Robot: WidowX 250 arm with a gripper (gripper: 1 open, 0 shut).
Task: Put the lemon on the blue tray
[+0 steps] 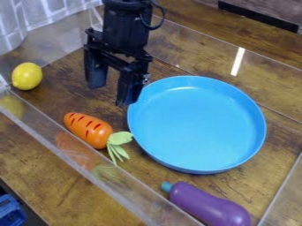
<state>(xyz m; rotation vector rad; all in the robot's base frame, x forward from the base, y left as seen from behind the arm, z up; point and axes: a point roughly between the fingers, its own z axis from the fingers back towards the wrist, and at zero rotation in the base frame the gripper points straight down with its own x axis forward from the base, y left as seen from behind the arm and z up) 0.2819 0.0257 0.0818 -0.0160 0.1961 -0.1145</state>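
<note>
Lemon (26,76) on table, well apart from spread, empty fingers (94,77), which hang beside blue tray (196,121).

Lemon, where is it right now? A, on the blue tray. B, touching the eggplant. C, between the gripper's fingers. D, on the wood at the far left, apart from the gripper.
D: the lemon lies on the table at the left edge, clear of the open gripper, and the tray holds nothing.
</note>
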